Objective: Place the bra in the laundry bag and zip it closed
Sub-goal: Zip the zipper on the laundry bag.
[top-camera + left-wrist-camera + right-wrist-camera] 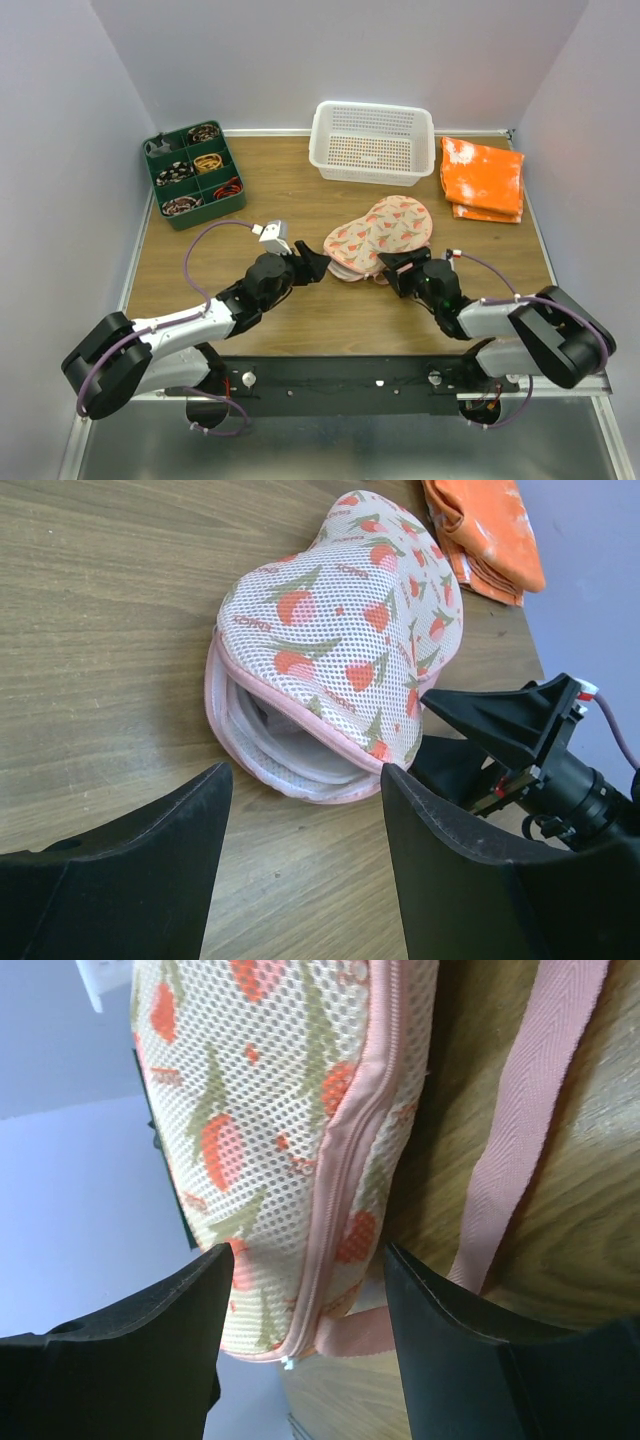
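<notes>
Pale pink fruit-print mesh clamshell laundry bag (380, 232): one end gaping, zip undone. Taupe bra not visible outside bag; probably inside, can't confirm. Flanking bag: left gripper (312, 260) and right gripper (393, 266), jaws spread, empty. Zipping left.

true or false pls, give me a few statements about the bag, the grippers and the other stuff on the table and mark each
1. The left gripper and the right gripper are both open, holding nothing. True.
2. The laundry bag is zipped fully shut. False: the end facing the left gripper gapes open.
3. The orange cloth sits inside the white basket. False: it lies on the table, right of the basket.
4. A pink strap lies on the table beside the bag. True.
5. The green compartment tray stands at the far right corner. False: it is at the far left.
</notes>
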Tool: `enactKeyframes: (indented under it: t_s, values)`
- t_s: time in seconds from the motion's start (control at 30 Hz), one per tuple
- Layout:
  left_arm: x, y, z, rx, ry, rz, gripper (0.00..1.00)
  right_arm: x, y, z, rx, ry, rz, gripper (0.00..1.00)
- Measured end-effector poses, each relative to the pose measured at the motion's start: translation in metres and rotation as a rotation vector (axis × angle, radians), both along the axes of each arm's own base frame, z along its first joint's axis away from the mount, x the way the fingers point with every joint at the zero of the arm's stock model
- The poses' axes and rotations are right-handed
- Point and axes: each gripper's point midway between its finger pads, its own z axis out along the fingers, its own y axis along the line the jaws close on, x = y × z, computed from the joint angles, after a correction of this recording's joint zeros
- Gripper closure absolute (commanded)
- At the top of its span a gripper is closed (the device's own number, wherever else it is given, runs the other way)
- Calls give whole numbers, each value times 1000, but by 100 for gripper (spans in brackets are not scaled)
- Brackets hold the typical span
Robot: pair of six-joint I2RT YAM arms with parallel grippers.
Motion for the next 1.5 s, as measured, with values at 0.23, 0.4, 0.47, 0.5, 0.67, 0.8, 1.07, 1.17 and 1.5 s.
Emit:
enactKeyframes:
  t_s: [0.23,0.4,0.47,0.5,0.67,0.8,1.07,1.17,1.5]
  values:
    - [-1,0,1,2,-4,-3,31,4,8,-7,12,-1,25,62]
    - [-3,1,8,-10,-18,-8,33,9,14,1,27,-34,41,88]
    - [-6,-1,11,-13,-21,-16,35,9,15,3,33,-42,43,89]
    - [-7,-2,11,-14,-22,-21,35,10,15,4,34,-45,45,89]
    - [-25,-15,10,-5,-18,-86,33,14,19,10,32,-63,56,90]
    - [-47,-32,10,0,-12,-161,28,23,25,24,41,-97,61,90]
    - [-47,-44,-7,55,39,-150,18,29,30,32,48,-114,71,90]
    - [-36,-53,-6,87,38,-129,16,27,32,32,49,-112,81,90]
    - [-12,-85,-7,137,18,-122,21,25,33,27,18,-98,104,90]
